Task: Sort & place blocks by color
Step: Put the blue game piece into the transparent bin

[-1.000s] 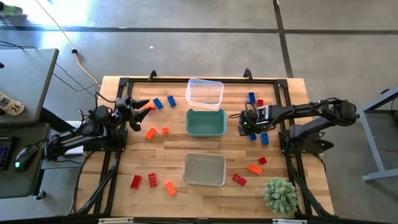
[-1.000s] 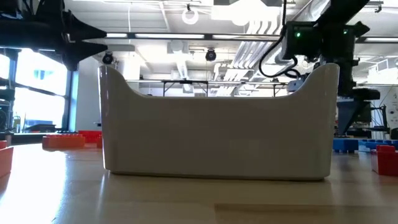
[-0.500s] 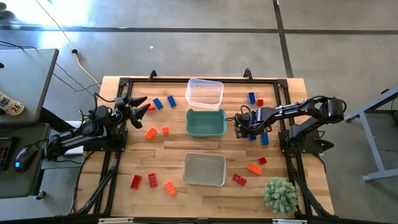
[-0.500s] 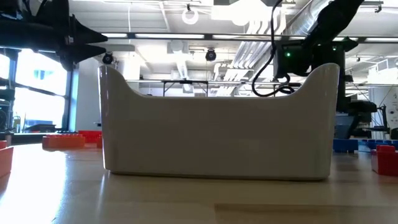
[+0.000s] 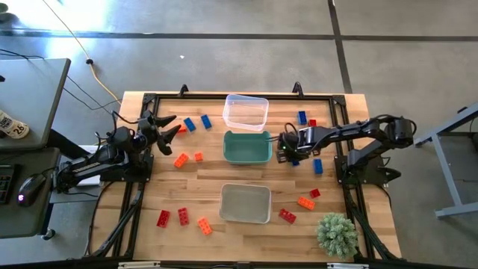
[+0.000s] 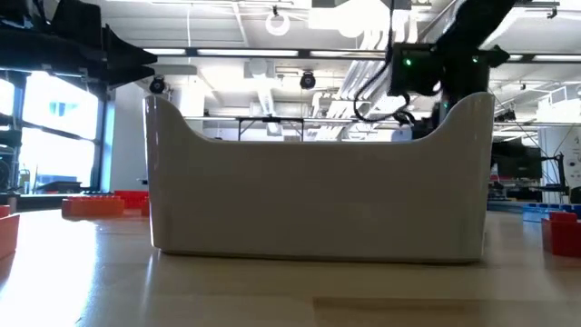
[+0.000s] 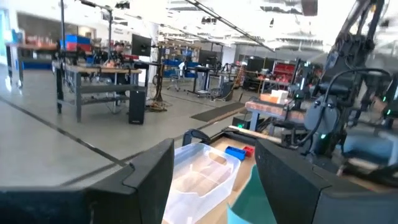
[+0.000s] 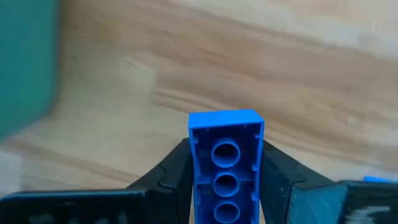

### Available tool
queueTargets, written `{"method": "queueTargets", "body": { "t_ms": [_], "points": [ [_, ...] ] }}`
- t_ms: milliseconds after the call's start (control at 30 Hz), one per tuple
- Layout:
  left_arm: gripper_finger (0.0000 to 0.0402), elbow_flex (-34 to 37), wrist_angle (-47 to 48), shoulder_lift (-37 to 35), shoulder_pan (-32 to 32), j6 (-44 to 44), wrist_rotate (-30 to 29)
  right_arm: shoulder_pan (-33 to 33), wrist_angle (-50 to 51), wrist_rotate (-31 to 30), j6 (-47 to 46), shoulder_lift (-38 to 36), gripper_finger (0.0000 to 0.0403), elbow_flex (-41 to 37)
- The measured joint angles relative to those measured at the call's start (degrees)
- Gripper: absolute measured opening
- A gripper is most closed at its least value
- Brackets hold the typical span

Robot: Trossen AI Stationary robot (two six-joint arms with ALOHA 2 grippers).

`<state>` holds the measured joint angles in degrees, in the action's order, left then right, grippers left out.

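Right hand (image 5: 284,146) now shifted from the loose blocks toward the teal plastic bin (image 5: 247,146), pinching a small blue studded brick (image 8: 226,163) above the wooden surface (image 5: 202,175); release comes next. Left hand (image 5: 170,128) spread, waiting.

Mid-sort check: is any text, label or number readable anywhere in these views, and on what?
"26": on the white tag lying on the grey desk left of the table; its other marks are too small to read.
Blue block held in the right gripper beside the teal bin: no text shows.
Left gripper, open over the table's left side: no marking readable.
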<state>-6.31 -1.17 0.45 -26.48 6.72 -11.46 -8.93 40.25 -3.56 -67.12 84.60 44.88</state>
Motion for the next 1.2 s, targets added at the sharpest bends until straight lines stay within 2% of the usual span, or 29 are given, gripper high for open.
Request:
{"method": "queueTargets", "body": {
  "t_ms": [133,367,500,600,800,933,1033,1200],
  "points": [
    [0.0213,0.0,0.0,0.0,0.0,5.8,-1.6,-0.3,1.2,-3.8,0.6,0.0,0.0111,5.3],
    [0.0213,0.0,0.0,0.0,0.0,10.7,-2.8,-3.4,1.8,-11.7,7.4,0.0,0.0111,14.9],
    [0.0213,0.0,0.0,0.0,0.0,11.1,-4.3,-6.3,0.3,-16.6,15.6,0.0,0.0111,19.9],
    [0.0213,0.0,-0.1,0.0,0.0,11.2,-5.5,-8.8,-6.1,-17.6,24.5,0.0,0.0111,22.3],
    [0.0213,0.0,-3.1,0.0,0.0,19.7,-5.9,-14.1,-24.5,-13.8,40.5,0.7,0.0111,22.7],
    [0.0213,0.0,-6.4,0.0,0.0,22.9,-8.1,-17.0,-34.0,-12.1,51.8,4.1,0.0111,22.7],
    [0.0213,0.0,-8.1,0.0,0.0,23.1,-10.3,-19.2,-38.8,-7.3,54.0,7.7,0.0111,22.7],
    [0.0213,0.0,-9.1,0.0,0.0,23.3,-11.4,-22.8,-38.5,1.9,51.8,13.9,0.0111,22.7]
  ]
}}
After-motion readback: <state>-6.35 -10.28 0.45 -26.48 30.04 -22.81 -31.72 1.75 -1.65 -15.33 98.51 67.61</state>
